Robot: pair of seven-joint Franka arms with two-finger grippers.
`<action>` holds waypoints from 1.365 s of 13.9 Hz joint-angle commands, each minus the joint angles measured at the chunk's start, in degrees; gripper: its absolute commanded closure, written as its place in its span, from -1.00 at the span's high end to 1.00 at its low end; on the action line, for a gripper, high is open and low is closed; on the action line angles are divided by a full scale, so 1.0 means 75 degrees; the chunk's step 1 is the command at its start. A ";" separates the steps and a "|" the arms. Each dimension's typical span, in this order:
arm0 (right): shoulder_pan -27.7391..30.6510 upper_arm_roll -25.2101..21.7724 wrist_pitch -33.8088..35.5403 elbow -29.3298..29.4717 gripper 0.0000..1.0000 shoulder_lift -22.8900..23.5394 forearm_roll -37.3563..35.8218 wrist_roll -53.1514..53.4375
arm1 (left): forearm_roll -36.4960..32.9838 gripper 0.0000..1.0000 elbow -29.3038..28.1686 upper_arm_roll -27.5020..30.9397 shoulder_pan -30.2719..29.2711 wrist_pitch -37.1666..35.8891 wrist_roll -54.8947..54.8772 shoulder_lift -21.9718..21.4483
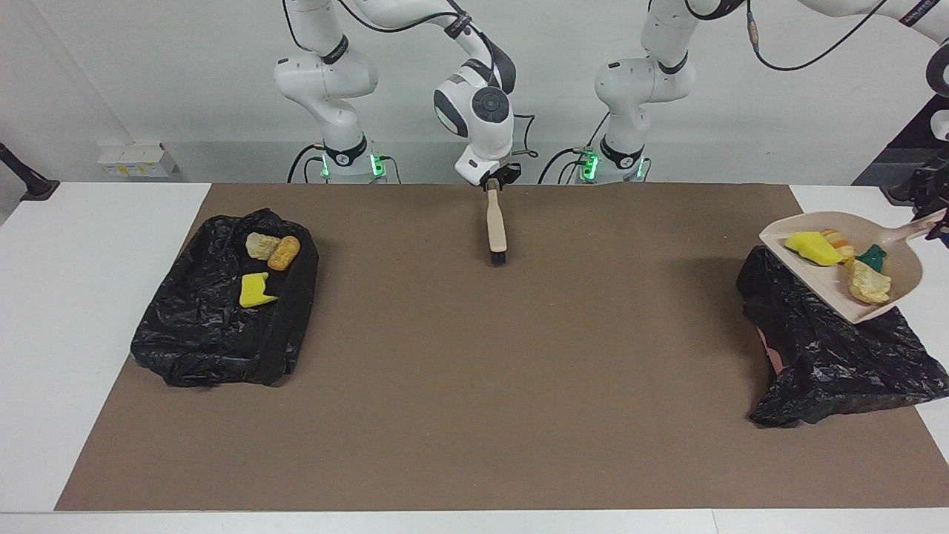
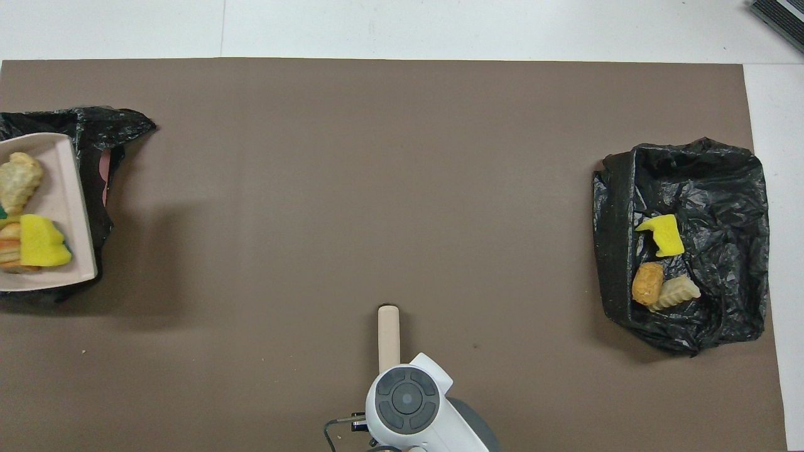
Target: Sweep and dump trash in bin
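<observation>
Beige plastic dustpan (image 1: 882, 297), scoop-shaped and tilted, carries four trash bits (image 1: 841, 259): yellow and green sponge, ridged tan lumps. It hangs over a crumpled black bag (image 1: 830, 348). The left claw (image 1: 936, 215) pinches its handle at the frame edge. Three more bits (image 1: 265, 263) lie in a black-lined bin (image 1: 222, 334). The right claw (image 1: 492, 180), raised over the brown surface (image 1: 474, 386), lets go of a tan brush (image 1: 495, 226) hanging below it, bristles down.

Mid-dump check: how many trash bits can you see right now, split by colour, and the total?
Yellow sponge pieces: 2, one in the dustpan, one on the black bag.
Green sponge piece: 1, in the dustpan.
Tan-brown bread lumps: 4, two in the dustpan, two on the bag.
Total: 7
</observation>
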State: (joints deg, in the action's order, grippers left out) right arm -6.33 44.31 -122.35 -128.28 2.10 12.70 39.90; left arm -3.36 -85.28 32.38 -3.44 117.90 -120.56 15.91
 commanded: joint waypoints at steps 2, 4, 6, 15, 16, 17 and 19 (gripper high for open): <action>0.0117 -0.0995 0.0176 0.0592 1.00 -0.0150 -0.0857 -0.0046 | -0.1598 -1.00 0.0402 0.0077 0.0247 0.0825 -0.0039 0.0397; 0.0117 -0.1675 0.0211 0.0849 1.00 -0.0232 -0.1142 -0.0536 | -0.2664 -1.00 0.0262 -0.0040 0.0387 0.0874 0.0614 0.0316; 0.0129 -0.2716 0.0397 0.1177 1.00 -0.0256 -0.1165 -0.1390 | -0.3754 -1.00 0.0132 -0.0156 0.0552 0.0793 0.1166 0.0246; 0.0199 -0.5765 0.2424 0.3263 1.00 -0.0279 -0.1669 -0.4485 | -0.7554 -1.00 0.0226 -0.2533 0.0436 -0.1794 0.3372 -0.0573; 0.0199 -0.6011 0.2751 0.3532 1.00 -0.0303 -0.1658 -0.4813 | -0.7463 -1.00 0.0226 -0.2803 0.0424 -0.2088 0.3395 -0.0679; 0.0199 -0.6234 0.3091 0.3824 1.00 -0.0361 -0.1646 -0.5107 | -0.7404 -1.00 0.0226 -0.3049 0.0423 -0.2450 0.3500 -0.0738; 0.0257 -0.6552 0.3793 0.4375 1.00 -0.0420 -0.1657 -0.5506 | -0.6705 -1.00 0.0214 -0.3589 0.0400 -0.3049 0.4165 -0.0774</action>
State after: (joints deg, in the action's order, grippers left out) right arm -4.81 -3.47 -98.46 -99.45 -0.85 0.99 1.56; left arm -56.67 -83.47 8.44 0.33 98.23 -93.16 10.70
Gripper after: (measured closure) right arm 0.000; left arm 0.674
